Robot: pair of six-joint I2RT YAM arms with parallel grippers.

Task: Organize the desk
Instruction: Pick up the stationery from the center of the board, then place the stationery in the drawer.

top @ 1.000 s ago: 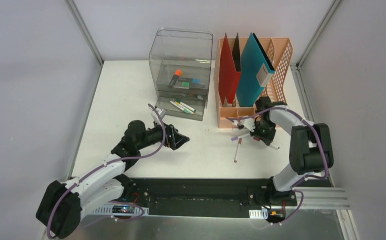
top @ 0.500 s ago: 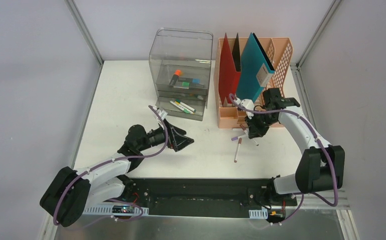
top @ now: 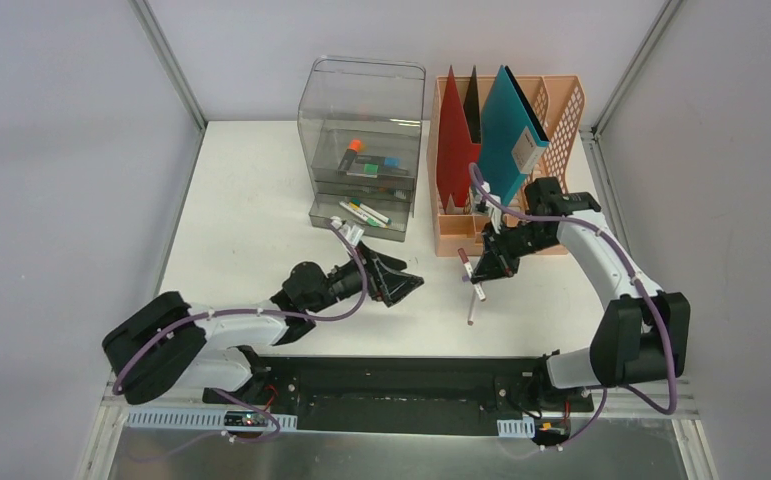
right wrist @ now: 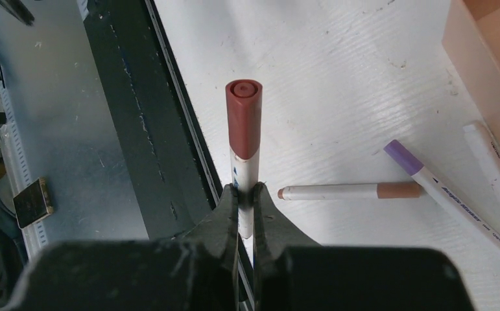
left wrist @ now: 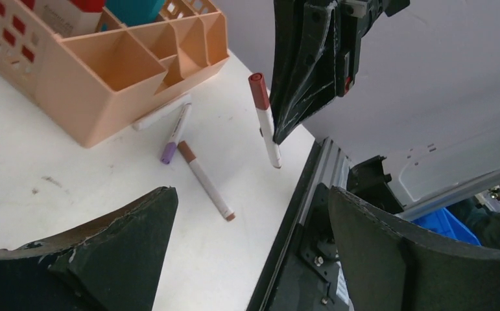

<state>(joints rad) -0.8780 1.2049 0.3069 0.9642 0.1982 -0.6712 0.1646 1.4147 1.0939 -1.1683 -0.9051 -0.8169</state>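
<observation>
White tabletop lies beneath both arms: the desk (top: 251, 200) runs from your bases to the peach file rack (top: 458, 240) at its far side. The step in hand looks like putting away a loose pen. Your right gripper (right wrist: 246, 194) is pinched tight on a brown-capped marker (right wrist: 242, 123), cap uppermost, lifted clear of the desk just in front of the rack. The next move, I judge, calls for passing it to your left gripper, which takes the capped end before you let go. Your left gripper (top: 401, 285) hovers well above the desk's near middle, jaws spread wide, nothing between them. A second brown marker (left wrist: 205, 184) and a purple-capped marker (left wrist: 174, 133) lie on the desk near the rack.
</observation>
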